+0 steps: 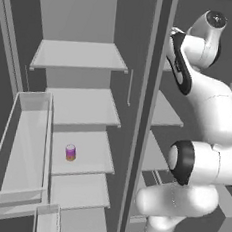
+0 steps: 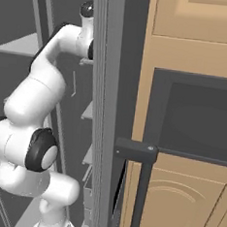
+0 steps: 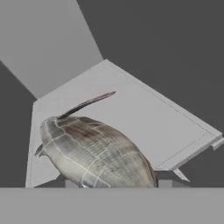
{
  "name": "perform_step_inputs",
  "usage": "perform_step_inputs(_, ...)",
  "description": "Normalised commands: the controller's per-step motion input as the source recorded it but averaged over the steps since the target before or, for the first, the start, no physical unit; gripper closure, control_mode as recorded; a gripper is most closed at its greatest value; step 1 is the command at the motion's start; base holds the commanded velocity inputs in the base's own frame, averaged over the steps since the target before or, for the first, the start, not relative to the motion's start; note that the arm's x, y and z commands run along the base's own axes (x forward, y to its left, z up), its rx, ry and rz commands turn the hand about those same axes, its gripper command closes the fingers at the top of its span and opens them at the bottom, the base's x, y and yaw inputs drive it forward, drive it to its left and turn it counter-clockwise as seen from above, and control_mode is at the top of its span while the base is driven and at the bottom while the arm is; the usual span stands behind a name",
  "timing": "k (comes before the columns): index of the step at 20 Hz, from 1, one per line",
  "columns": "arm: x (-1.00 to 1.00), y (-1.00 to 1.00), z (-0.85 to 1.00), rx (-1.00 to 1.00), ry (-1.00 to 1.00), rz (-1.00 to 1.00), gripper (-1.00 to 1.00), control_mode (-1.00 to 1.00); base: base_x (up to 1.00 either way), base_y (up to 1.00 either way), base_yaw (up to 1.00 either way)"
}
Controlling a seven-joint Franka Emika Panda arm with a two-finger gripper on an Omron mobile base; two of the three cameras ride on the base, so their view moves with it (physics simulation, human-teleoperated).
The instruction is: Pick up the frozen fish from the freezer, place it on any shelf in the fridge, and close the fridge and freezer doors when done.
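Lying near the front edge of a freezer shelf (image 3: 131,109), the fish (image 3: 96,153) is sitting just before the gripper. Fingers' spread cannot be told. Probably stiff, slick and light; gripping across the thick body seems safest.

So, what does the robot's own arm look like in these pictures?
The arm is made of smooth, rounded white segments joined by dark black rings at the joints. One round black cap sits on its top joint. No cables show on it.
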Motion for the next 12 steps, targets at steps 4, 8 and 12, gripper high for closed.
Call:
perform_step_inputs(4, -1.00, 0.21, 0.00, 0.00, -0.54, 0.02, 1.00, -1.00, 0.00, 0.00, 0.00)
perform_step_inputs(8, -1.00, 0.35, 0.19, 0.02, -0.26, 0.01, 1.00, -1.00, 0.00, 0.00, 0.00)
perform_step_inputs(12, -1.00, 0.51, 0.49, 0.01, -0.01, 0.04, 1.00, -1.00, 0.00, 0.00, 0.00)
